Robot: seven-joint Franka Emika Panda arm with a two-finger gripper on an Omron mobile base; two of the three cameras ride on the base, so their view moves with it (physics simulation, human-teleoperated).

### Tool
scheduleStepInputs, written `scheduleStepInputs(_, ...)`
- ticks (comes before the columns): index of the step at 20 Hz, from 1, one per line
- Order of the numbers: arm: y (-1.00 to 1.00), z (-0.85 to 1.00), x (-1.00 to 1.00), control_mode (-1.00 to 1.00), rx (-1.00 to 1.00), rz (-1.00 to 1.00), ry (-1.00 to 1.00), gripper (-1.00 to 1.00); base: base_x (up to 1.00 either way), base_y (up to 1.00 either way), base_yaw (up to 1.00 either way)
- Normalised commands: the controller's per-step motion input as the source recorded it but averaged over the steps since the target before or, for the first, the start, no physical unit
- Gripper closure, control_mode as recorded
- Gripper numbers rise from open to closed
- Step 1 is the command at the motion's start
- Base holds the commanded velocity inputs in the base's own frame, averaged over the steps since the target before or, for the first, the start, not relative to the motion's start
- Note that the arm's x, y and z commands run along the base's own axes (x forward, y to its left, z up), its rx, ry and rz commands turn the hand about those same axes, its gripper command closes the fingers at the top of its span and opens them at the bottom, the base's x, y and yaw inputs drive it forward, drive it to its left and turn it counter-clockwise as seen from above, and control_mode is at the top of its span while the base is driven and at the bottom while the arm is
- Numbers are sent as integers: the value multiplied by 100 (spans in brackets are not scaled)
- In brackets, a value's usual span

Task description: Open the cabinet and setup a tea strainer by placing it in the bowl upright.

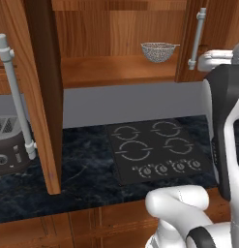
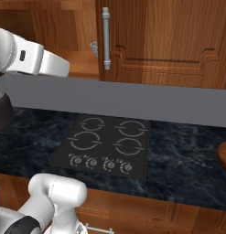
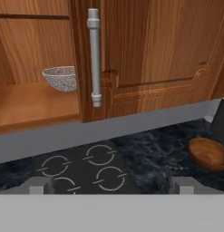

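Tea strainer (image 1: 158, 51) on cabinet (image 1: 116, 68) shelf

Cabinet (image 1: 116, 43): warm grained wood, matt grey metal handles. Strainer (image 1: 158, 51): fine silver wire mesh. Desk (image 1: 87, 169): glossy dark marbled stone. Bowl (image 3: 207, 153): smooth wood.

cabinet (image 1: 116, 43): warm reddish-brown wood, vertical grain; bar handles (image 3: 94, 56) pale grey metal. strainer (image 1: 158, 51): silver-grey mesh, fine speckle. wall strip (image 2: 132, 103): flat grey. counter (image 1: 87, 169): near-black stone, faint bluish-white veining. cooktop (image 1: 157, 147): black, light grey ring marks, grey knobs. toaster (image 1: 7, 145): dark grey. bowl (image 3: 207, 152): brown wood. lower fronts (image 1: 67, 227): the same brown.
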Motion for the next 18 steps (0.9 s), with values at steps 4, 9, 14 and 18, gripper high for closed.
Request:
scheduleStepInputs(4, -42, 1, 63, -100, 20, 0, 8, -100, 0, 0, 0)
scheduleStepInputs(9, -31, 2, 30, -100, 8, 0, 3, -100, 0, 0, 0)
scheduleStepInputs(14, 0, -6, 34, -100, -5, 2, -4, -100, 0, 0, 0)
scheduleStepInputs(18, 0, 0, 71, -100, -3, 0, 0, -100, 0, 0, 0)
